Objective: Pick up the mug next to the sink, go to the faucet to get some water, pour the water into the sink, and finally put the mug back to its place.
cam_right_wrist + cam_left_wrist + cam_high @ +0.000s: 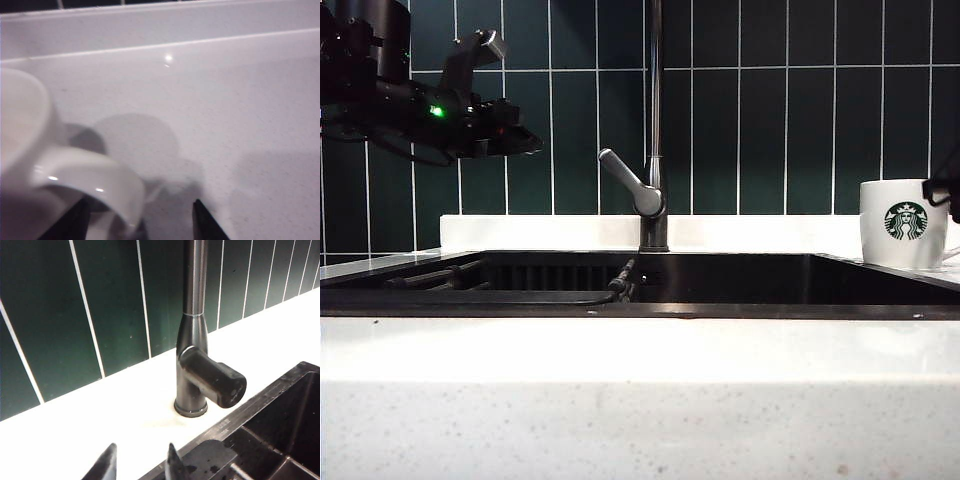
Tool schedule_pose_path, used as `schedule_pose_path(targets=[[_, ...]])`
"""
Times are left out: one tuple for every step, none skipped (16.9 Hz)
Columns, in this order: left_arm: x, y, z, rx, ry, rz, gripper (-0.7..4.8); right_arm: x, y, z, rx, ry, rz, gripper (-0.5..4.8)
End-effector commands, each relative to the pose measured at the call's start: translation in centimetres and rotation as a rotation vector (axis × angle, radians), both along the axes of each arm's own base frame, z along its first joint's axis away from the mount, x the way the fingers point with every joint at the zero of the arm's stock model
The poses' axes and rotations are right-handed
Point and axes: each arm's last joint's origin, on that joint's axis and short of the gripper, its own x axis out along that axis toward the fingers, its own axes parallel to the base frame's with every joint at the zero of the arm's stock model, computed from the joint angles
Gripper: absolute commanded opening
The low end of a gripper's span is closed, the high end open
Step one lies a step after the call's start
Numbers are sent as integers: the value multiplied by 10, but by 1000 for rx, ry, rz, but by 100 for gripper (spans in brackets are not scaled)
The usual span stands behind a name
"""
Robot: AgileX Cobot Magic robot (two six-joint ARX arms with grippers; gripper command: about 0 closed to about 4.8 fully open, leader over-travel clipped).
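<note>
Facing us, the white ceramic mug (906, 225) shows its green siren logo; left gripper (136, 463) part-open, empty; right gripper (141, 219) part-open, empty.

Exterior: low, level with the counter (640, 400) edge, facing the tiled wall across the sink (720, 285).
Left wrist: close, looking down at the faucet (192, 365) base.
Right wrist: very close on the mug (30, 135) handle.
Shared: exterior also shows faucet (654, 150), mug (903, 223).

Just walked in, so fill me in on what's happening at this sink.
A two-armed robot is starting on the mug, which stands on the counter right of the sink. The right tool is open, with the mug's handle near its fingers, not yet gripped. The left tool hovers open near the faucet, holding nothing.
</note>
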Motion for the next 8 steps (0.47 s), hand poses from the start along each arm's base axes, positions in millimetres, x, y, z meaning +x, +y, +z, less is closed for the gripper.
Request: schedule_pose_path(targets=[[0,1,5,-3,-23,-2,122,1,-5,3,-8,-31,-16,283],[0,1,4,-3,-21,-2,122,3,-8,2,-4,-32,-9,283],[0,1,4,-2,-19,-5,122,8,-14,-1,5,-23,4,283],[0,1,4,-2,-19,-5,122,12,-15,-3,8,-20,15,283],[0,1,4,-2,-18,-5,122,16,-18,-4,15,-25,38,283],[0,1,4,-2,-17,-5,122,22,-19,-4,13,-21,59,283],[0,1,4,-2,-15,-8,122,25,-19,-5,-2,-16,72,280],[0,1,4,-2,-13,-12,122,30,-19,-6,-20,-10,91,260]])
